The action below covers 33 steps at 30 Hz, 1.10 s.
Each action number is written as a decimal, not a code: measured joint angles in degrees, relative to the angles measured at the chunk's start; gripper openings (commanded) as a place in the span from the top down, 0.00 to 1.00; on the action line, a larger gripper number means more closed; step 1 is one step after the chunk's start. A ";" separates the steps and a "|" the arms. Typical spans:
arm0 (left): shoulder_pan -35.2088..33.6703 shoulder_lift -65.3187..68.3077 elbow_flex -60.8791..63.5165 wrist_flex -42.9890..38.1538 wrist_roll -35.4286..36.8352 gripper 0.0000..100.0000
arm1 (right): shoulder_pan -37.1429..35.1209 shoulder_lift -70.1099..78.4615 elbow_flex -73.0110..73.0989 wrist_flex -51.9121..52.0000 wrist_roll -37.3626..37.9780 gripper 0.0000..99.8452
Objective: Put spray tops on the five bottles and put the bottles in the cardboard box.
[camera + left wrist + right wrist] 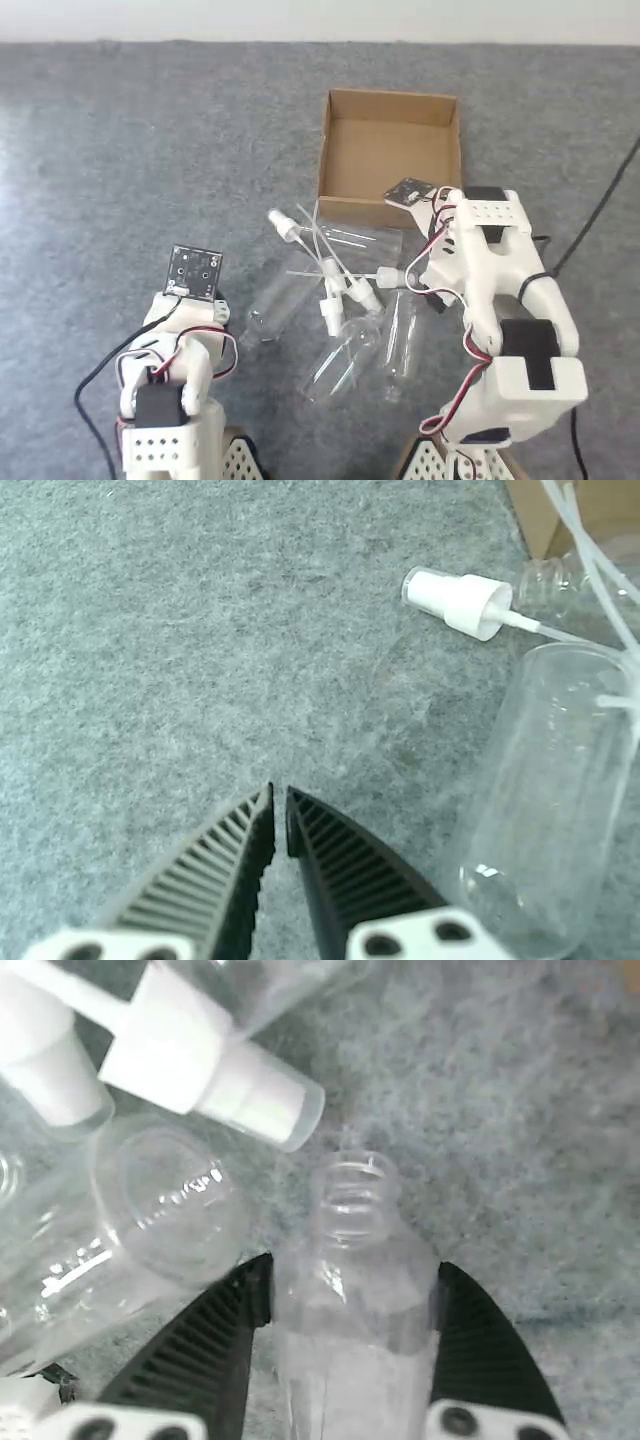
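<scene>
The right gripper (353, 1265) pinches a clear bottle (355, 1210) between its jaws, the open neck past the tips and a spray top (215, 1070) just beyond. I think the smooth plastic may slip or twist if the grip is weak. The left gripper (279, 795) has its jaws pressed together, empty, above grey carpet (150, 630); a white spray top lies beyond it.

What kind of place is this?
Likely a robot practice table in a lab or workshop: two small white arms on a grey carpet-like mat, with clear bottles and a cardboard box.
</scene>
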 measured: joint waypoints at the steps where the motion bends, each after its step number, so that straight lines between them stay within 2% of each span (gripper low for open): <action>1: 0.00 0.00 0.00 0.00 0.00 0.98 | 0.00 0.00 -0.26 0.18 0.00 0.87; 4: 0.00 0.00 0.00 0.00 0.00 0.98 | 0.00 0.00 -2.55 3.60 0.00 0.91; 12: 0.00 0.00 0.00 0.00 0.00 0.98 | 0.00 0.09 -8.35 12.22 0.00 0.91; 17: 0.00 0.00 0.00 0.00 0.00 0.98 | 0.00 -1.58 -8.53 14.42 -2.46 0.91; 28: 0.00 0.00 0.00 0.00 -0.09 0.98 | 0.00 -26.64 0.26 14.77 -9.67 0.91; 33: 0.00 0.00 0.00 0.00 -2.64 0.98 | -0.18 -34.02 2.90 13.45 -13.98 0.91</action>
